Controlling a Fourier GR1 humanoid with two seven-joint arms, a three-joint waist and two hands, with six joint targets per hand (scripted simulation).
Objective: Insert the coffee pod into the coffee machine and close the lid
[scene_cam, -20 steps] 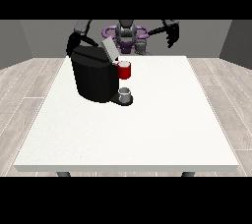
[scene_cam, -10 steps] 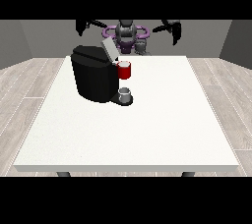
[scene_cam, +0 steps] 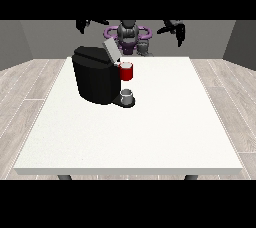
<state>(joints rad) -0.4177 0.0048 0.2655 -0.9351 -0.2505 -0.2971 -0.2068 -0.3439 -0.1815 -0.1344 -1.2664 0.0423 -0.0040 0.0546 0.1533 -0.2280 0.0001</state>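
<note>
Hand at the view's right (scene_cam: 176, 27) — fingers unclear; coffee machine (scene_cam: 97, 76) upright, lid (scene_cam: 110, 50) seemingly tilted up.

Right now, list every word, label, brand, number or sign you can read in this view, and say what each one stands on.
None: no readable text shows anywhere in this view.
Coffee machine: plain black body, no brand or label visible.
Red thing at the machine: no marking.
Grey thing at the machine's base: no marking.
White table: no print or sign.

Both hands (scene_cam: 86, 23) (scene_cam: 176, 28) raised, arms spread wide
</note>
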